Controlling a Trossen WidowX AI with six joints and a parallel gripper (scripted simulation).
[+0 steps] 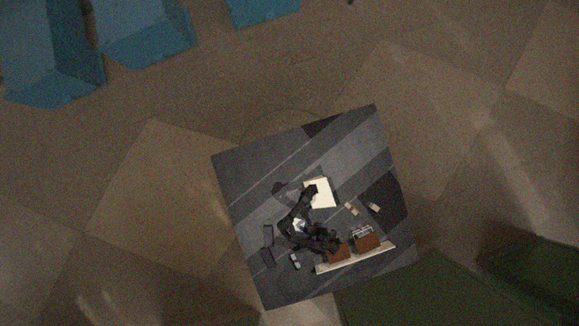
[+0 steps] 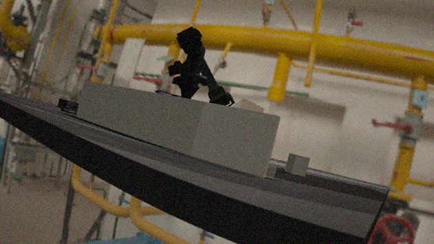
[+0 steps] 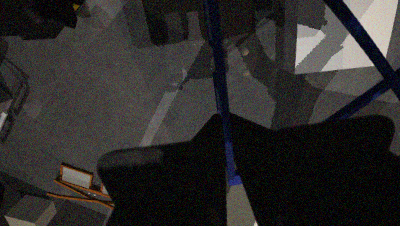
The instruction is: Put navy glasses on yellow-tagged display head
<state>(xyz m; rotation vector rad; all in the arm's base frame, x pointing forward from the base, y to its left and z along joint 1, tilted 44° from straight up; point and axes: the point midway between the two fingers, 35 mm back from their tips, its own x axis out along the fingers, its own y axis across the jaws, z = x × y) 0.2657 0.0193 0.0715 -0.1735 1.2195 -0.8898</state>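
— Gripper (image 3: 226, 150)?
— Clenched on the navy glasses (image 3: 216, 75), thin bar pinched between fingers, long axis running straight ahead.
— Heads?
— Brown, by the desk (image 1: 256, 168) edge, right of gripper.

Grey wall (image 2: 176, 122) blocks the table's (image 2: 176, 196) near edge.

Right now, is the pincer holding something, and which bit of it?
Yes. The pincer is shut on the navy glasses, pinching one thin blue frame bar between its fingers.
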